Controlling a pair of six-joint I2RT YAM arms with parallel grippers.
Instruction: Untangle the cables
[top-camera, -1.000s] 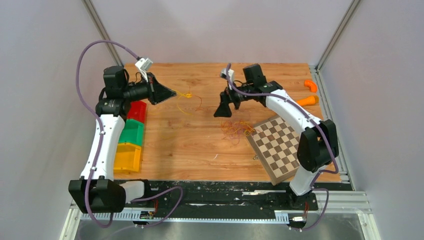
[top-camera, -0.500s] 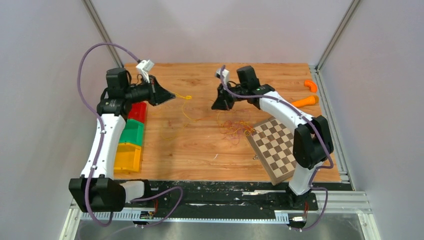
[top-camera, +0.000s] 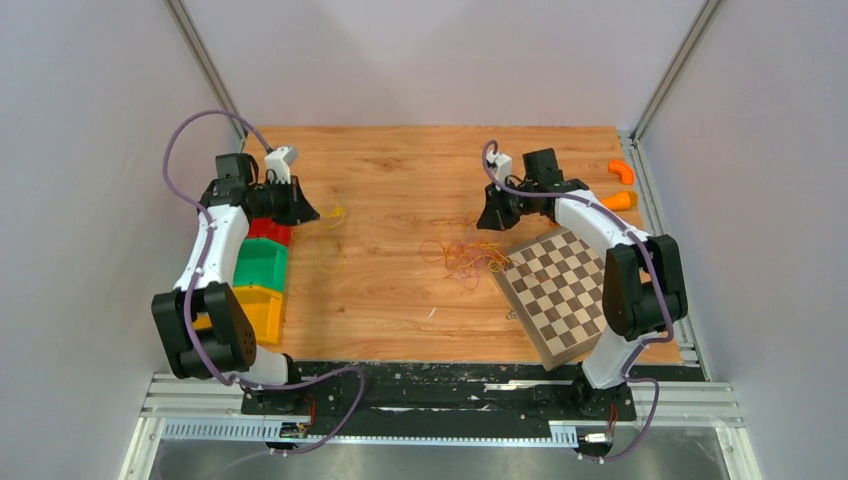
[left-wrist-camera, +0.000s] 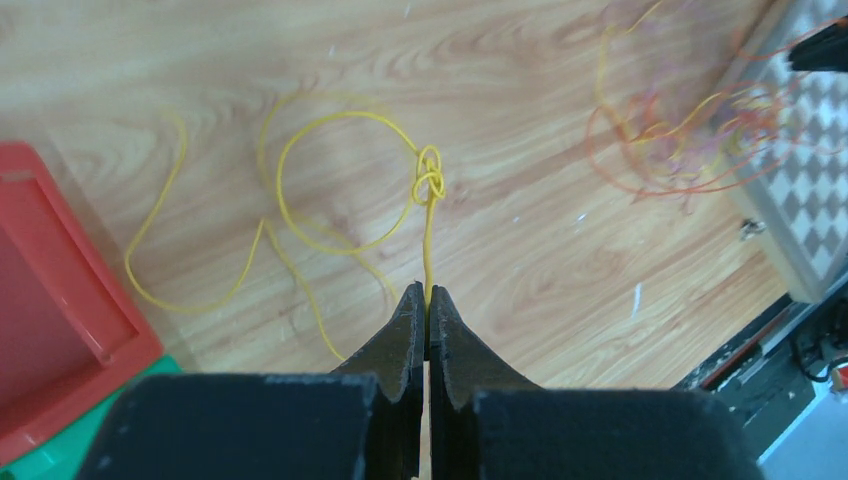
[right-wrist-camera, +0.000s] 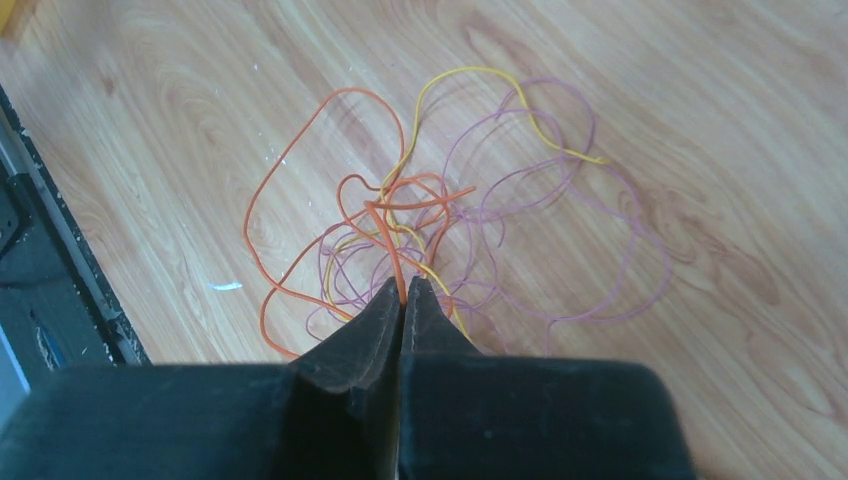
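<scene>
My left gripper is shut on a thin yellow cable. That cable runs from the jaws to a small knot, then lies in loose loops on the wooden table. From above, the left gripper hangs beside the bins and the yellow cable trails to its right. My right gripper is shut on an orange cable that rises out of a tangle of orange, yellow and purple strands. The tangle lies mid-table, just left of the right gripper.
A chessboard lies tilted right of the tangle, touching its edge. Red, green and yellow bins line the left edge. Two orange pieces sit at the far right.
The left arm drew back leftwards toward the bins, taking the yellow cable away from the tangle. The right gripper closed on the orange strand and shifted right.
</scene>
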